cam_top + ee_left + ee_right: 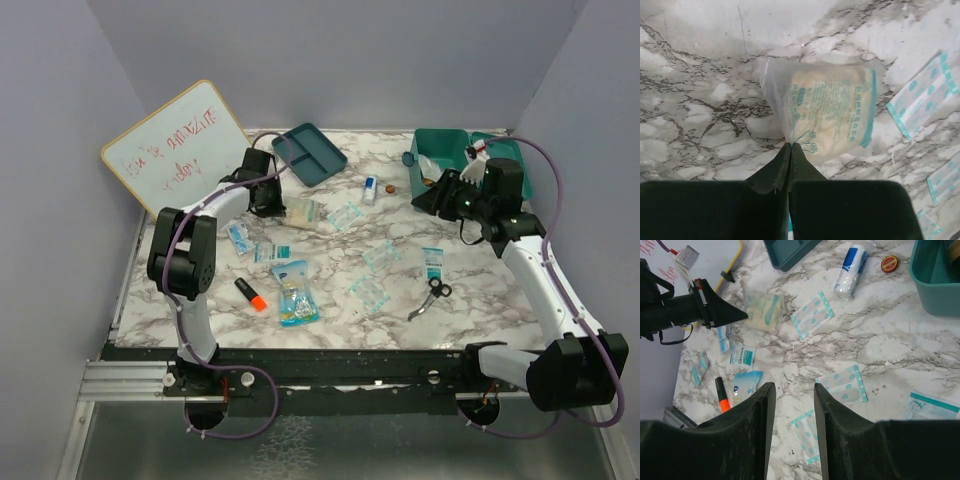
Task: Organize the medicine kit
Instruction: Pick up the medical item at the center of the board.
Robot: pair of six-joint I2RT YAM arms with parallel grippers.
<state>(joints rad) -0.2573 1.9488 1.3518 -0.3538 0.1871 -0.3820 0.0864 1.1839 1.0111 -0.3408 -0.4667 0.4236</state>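
- Top view: The medicine kit (455,150) sits open on the worktop (330,325).
- The right fingers (432,197) hang just in front of the kit.
- The left fingers (280,207) are well to the left of the kit, down at a gauze packet (304,212).
- The kit looks like hard, smooth plastic. I think it is stiff and a bit slippery, and too wide to take around the middle. Its thin top rim looks like the best place to take hold.
- Left wrist view: The kit is not seen here.
- The left fingers (791,147) are squeezed shut, and their tips touch the near edge of the gauze packet (827,112). I cannot tell if they pinch the thin wrap.
- The packet looks soft, puffy and light, with a crinkly wrap that may slide. Its flat sealed edge is the best spot to pinch.
- Right wrist view: The right fingers (793,390) stand partly apart with nothing between them.
- A corner of the kit (940,285) shows at the top right. A bandage roll (851,269) lies just left of the kit.
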